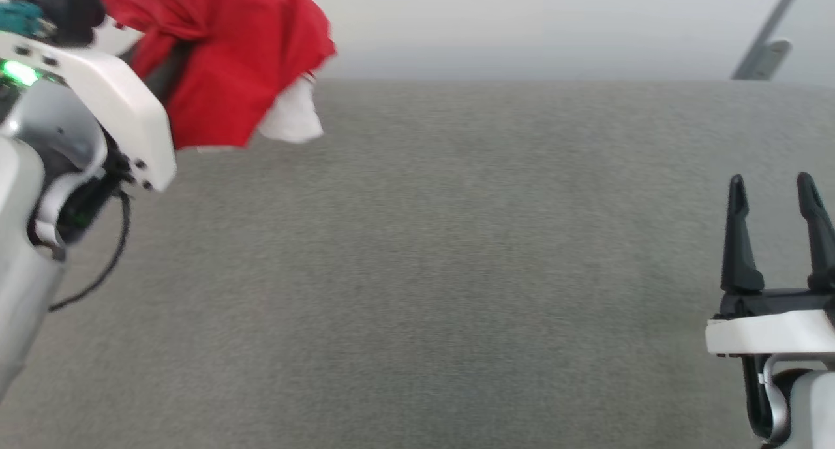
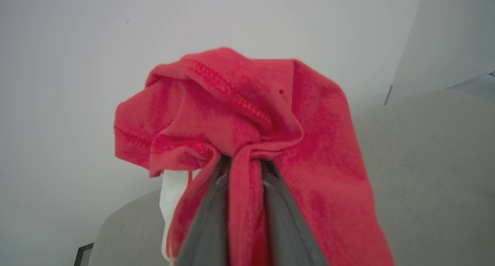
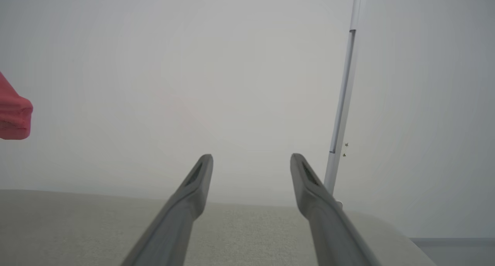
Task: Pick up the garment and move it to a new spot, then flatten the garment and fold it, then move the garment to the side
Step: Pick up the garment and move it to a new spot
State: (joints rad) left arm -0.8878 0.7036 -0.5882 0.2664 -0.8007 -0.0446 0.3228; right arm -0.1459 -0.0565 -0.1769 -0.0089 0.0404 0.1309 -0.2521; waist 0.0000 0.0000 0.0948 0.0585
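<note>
Over the far left corner of the bench (image 1: pixel 456 240), head view: the garment (image 1: pixel 222 57) hangs bunched from my left hand (image 1: pixel 166 74), clear of the surface, with a white panel (image 1: pixel 293 116) dangling at its lower edge. My right hand (image 1: pixel 770 178) stands at the near right edge, fingers well apart, holding nothing, far from the cloth.

Left wrist view: my left hand (image 2: pixel 245 165) is closed almost fully on a twisted strip of red fabric running between the fingers (image 2: pixel 209 219). The rest of the garment (image 2: pixel 247 103) mushrooms over the fingertips and drapes down both sides. Hem stitching shows on the folds. The grip appears secure, though it takes one gathered pinch only.

Right wrist view: my right hand (image 3: pixel 251 157) is wide open and empty above the bench. A corner of the garment (image 3: pixel 13 115) shows at that view's left margin, well apart from it.

Assessment: the pick-up is done. The carry to a new spot appears under way, not finished. Setting down, flattening, folding and moving aside are all outstanding.
</note>
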